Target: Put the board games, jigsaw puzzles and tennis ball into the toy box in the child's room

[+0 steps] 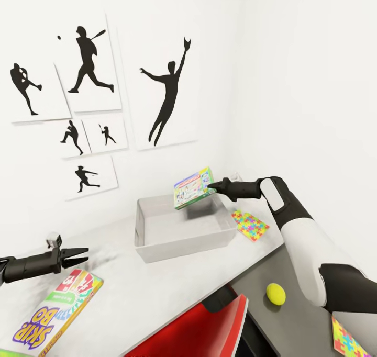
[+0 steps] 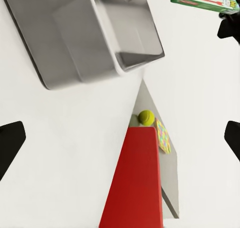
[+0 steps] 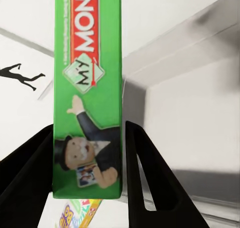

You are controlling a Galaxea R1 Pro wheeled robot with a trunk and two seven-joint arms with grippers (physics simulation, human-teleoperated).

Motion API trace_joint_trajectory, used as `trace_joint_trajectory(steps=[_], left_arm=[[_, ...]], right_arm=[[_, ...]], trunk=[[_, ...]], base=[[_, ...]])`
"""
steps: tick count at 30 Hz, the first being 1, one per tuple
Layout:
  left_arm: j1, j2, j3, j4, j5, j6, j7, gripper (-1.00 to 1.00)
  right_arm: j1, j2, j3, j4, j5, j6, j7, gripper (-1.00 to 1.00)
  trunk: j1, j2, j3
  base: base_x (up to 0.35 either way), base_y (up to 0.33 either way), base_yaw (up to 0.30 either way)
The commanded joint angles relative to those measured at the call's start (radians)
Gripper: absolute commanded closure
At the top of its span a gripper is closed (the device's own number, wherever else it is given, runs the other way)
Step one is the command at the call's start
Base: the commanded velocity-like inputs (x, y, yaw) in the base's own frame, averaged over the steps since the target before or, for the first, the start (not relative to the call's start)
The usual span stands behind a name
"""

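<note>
**Board game held above the toy box**

Light-grey table (image 1: 173,289) against white wall bearing black sports-silhouette pictures (image 1: 89,64). Toy box (image 1: 183,242) standing on the table top toward its far end, seen empty. Red chair back (image 1: 204,328) at near edge, centre. Right gripper (image 1: 213,187) clamped on the green Monopoly board game (image 1: 192,188), box lifted clear and tilted over the toy box's far right part; fingers (image 3: 150,178) pressing both faces. Left gripper (image 1: 78,253) spread wide, holding nothing, hovering above the Skip-Bo board game (image 1: 57,307) lying flat at near left. Jigsaw puzzle (image 1: 250,224) flat just right of the toy box; second puzzle (image 1: 348,341) at near right on the lower dark section. Tennis ball (image 1: 275,293) resting on that dark section.
</note>
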Motion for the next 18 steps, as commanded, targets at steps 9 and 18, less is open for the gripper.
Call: trace_joint_trajectory(steps=[9,18], left_arm=[[-0.008,0.006,0.008,-0.069,0.006,0.082,-0.004,-1.00],[-0.008,0.008,0.097,-0.175,0.036,0.165,-0.004,-1.00]], right_arm=[[-0.056,0.000,0.000,0.055,0.014,0.003,0.008,1.00],[-0.106,0.001,0.010,0.146,0.018,0.003,0.008,1.00]], trunk=[[0.000,-0.001,-0.016],[0.000,-0.001,-0.031]], base=[[0.000,0.000,0.000],[0.000,0.000,0.000]])
